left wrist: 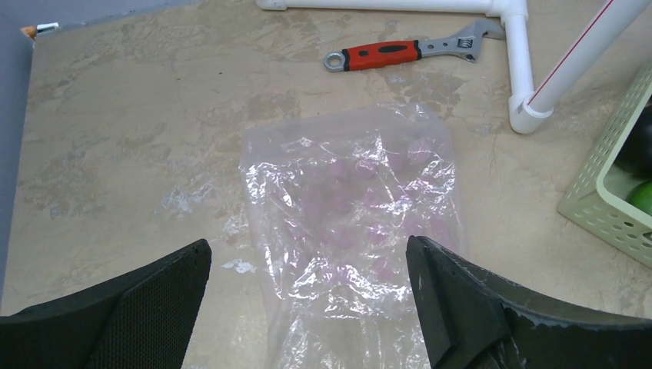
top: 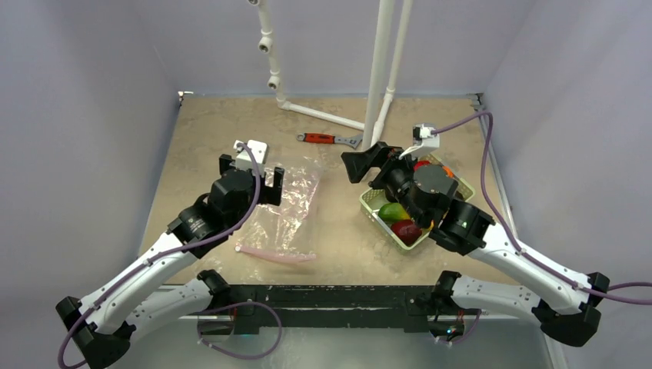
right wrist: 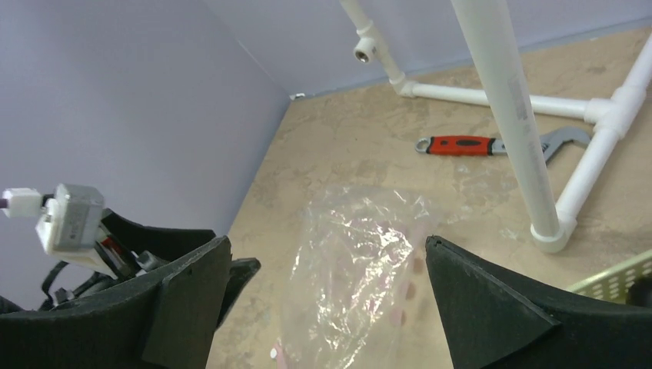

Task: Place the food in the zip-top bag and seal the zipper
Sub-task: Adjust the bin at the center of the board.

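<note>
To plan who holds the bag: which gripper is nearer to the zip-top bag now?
Left. The left gripper is over the far left corner of the zip-top bag; the right gripper is over the basket's left edge.

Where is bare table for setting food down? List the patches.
Bare: the strip between the bag and the basket; the back-left table beyond the left gripper; the back-right corner behind the basket. Crowded: around the wrench and pipe foot, and over the basket, which the right arm covers.
</note>
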### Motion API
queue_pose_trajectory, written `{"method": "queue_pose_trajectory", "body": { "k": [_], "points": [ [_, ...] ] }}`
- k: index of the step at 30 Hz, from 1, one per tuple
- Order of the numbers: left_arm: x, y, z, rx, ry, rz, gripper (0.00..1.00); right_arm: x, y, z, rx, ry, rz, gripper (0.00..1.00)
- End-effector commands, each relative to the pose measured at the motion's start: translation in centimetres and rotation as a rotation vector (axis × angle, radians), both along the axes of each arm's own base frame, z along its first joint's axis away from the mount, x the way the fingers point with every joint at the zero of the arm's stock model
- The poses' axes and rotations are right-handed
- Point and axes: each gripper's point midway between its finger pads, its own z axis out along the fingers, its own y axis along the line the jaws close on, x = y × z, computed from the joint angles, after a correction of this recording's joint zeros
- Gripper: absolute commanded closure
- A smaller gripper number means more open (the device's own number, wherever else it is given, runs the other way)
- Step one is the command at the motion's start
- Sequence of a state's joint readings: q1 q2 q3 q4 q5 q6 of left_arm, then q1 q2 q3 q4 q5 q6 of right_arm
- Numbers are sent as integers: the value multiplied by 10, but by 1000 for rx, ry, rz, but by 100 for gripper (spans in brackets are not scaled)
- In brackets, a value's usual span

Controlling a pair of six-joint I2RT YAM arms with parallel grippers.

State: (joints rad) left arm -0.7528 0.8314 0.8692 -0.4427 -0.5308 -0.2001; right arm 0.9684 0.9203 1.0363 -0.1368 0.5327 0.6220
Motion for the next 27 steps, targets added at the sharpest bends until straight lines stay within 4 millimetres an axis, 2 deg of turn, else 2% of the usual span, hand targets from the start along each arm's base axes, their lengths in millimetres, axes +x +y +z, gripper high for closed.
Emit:
{"method": "queue_pose_trajectory", "body": {
  "k": [1,19,23,27],
  "points": [
    [3,7,19,-35,-48,43,3,-1,-2,-4,-17,61,-15,1],
    [0,8,22,-52,-57,40,4,2,12,-91,-192,242,-8,1],
    [-2,9,20,-55,-52,38,4,5,14,-118,-238,294,-30,1],
    [-2,9,22,-58,-57,38,4,9,15,-152,-293,361,-61,1]
  ]
}}
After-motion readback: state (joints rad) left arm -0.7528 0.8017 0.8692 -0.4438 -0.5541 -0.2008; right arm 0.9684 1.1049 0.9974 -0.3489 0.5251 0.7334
